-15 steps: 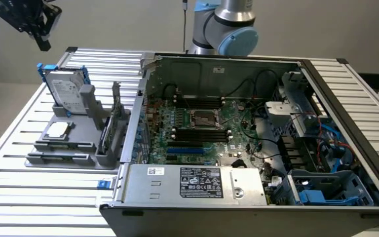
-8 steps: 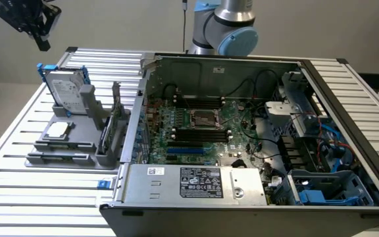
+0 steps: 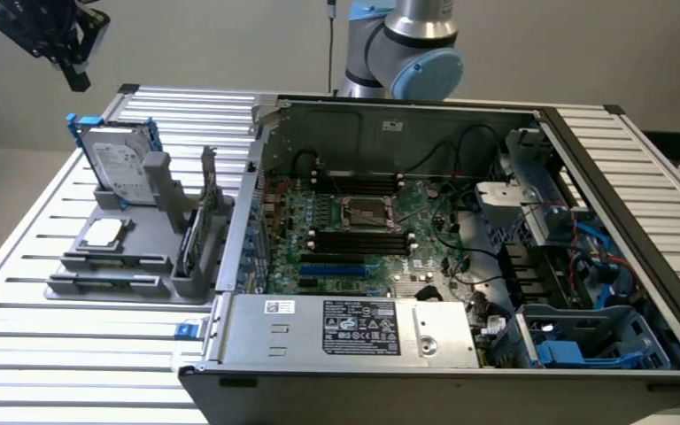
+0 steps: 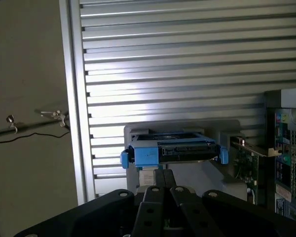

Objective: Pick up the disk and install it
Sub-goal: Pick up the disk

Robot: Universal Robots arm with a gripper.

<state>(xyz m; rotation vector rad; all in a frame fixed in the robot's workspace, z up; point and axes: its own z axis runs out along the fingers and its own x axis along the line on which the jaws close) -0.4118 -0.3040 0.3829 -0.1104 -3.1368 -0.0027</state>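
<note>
Exterior view: white-labelled disk (image 3: 123, 159) propped in grey stand (image 3: 158, 180), closed hand (image 3: 77, 80) apart.

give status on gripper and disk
Gripper shut, empty, held high. Silver-grey rectangular disk in blue plastic carrier upright in grey holder, untouched. Nothing between them.

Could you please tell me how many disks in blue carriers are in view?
1: the disk stands in the grey holder, on the exterior view's left of the computer case; its drive bay may hide others.

jaws: closed, apart from disk (image 4: 175, 150) | disk: seated in grey stand (image 4: 212, 173) | stand: on slatted table (image 4: 187, 59)
</note>
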